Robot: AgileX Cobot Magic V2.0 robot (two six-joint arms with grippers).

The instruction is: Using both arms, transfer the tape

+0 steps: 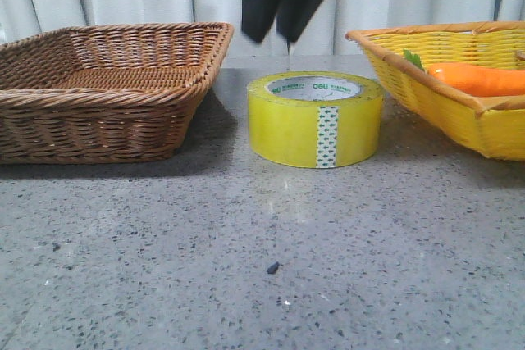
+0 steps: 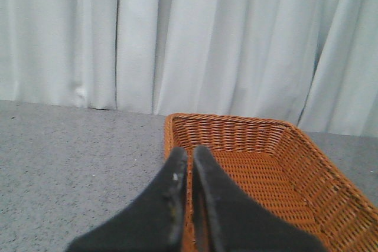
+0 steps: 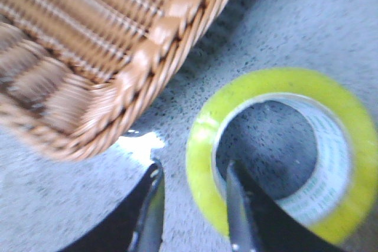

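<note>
The tape [image 1: 316,120], a wide yellow roll with a white "deli" core and a green-dotted strip, lies flat on the grey table between two baskets. My right gripper [image 1: 272,37] hangs open above the roll's back left edge. In the right wrist view the right gripper [image 3: 195,205] is over the tape's [image 3: 204,146] near wall, with one finger above the hole and one outside. It is not touching the roll. My left gripper [image 2: 190,154] is shut and empty, over the near rim of the brown basket [image 2: 266,169]. It does not show in the front view.
A brown wicker basket [image 1: 107,88] stands left of the tape, and its corner also shows in the right wrist view [image 3: 88,57]. A yellow wicker basket [image 1: 447,96] at the right holds an orange carrot [image 1: 484,79]. White curtains hang behind the table.
</note>
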